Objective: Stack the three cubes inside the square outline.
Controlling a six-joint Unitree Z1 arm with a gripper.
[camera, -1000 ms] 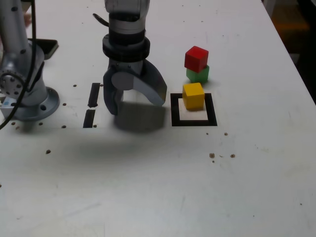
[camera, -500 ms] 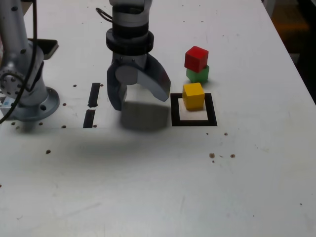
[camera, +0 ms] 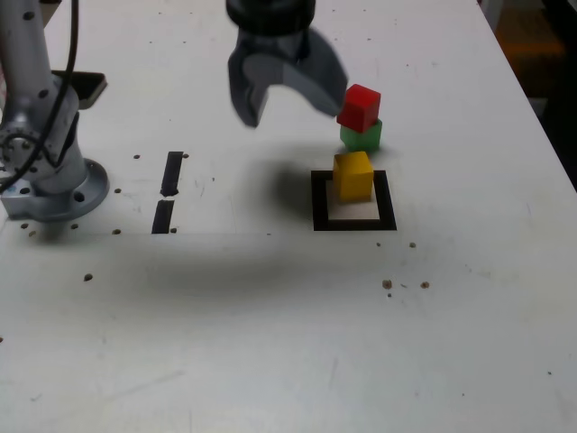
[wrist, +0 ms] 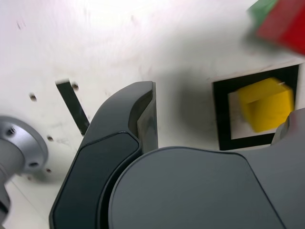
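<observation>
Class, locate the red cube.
In the exterior view, the red cube sits on the green cube, just behind the square outline holding the yellow cube.

Red cube, green cube, yellow cube, black-framed square outline.

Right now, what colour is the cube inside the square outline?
Yellow cube, clearest in the exterior view.

You have three cubes: one red cube, one green cube, one yellow cube. There is one square outline, two short black strips, and one gripper.
</observation>
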